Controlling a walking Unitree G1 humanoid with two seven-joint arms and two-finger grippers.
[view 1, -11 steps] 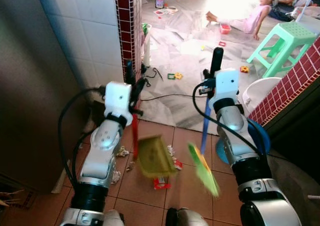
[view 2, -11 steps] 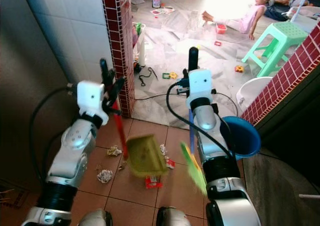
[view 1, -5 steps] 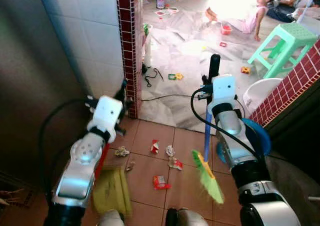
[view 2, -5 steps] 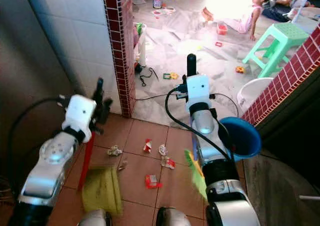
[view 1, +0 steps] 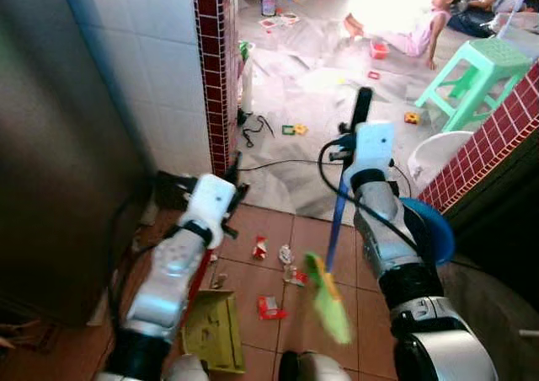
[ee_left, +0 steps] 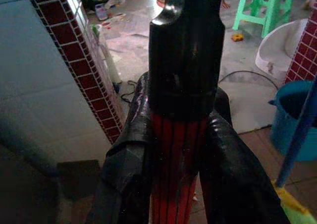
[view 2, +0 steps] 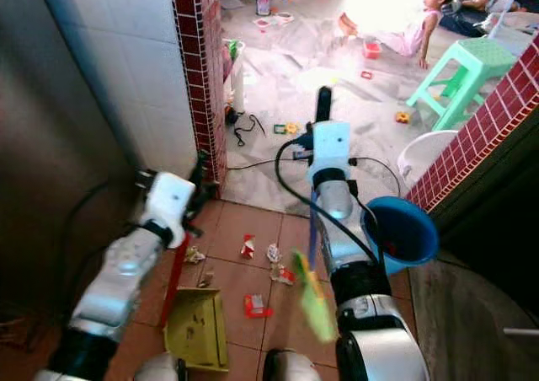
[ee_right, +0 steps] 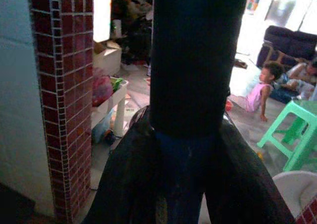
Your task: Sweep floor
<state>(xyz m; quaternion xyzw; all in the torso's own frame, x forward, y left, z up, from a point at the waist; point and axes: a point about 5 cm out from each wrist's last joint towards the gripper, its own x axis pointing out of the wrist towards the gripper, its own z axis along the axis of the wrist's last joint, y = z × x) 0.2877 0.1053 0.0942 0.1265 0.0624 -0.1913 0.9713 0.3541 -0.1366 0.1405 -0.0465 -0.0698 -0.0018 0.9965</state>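
Fingers [ee_left: 124, 179] of left gripper [ee_left: 173, 184] clamped on red dustpan handle [ee_left: 173, 149], right gripper [ee_right: 190, 184] clamped on blue broom handle [view 1: 337, 217]; sweeping step, scraps [view 1: 269, 307] below need brushing into yellow dustpan [view 1: 210, 330].

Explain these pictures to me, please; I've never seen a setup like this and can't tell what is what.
This is a humanoid robot doing housework. The two wide pictures come from a pair of cameras on its head, looking down at its own silver arms and the tiled floor. The two close-up pictures come from cameras on its wrists, each looking along that hand's black fingers.

The left hand is shut on the red handle of a yellow dustpan, which sits low over the tiles. The right hand is shut on the blue handle of a broom with green bristles, blurred as if moving.

Scraps of litter lie on the tiles between the two tools. A blue bucket stands on the right. Beyond are a green stool and a person sitting on the floor.
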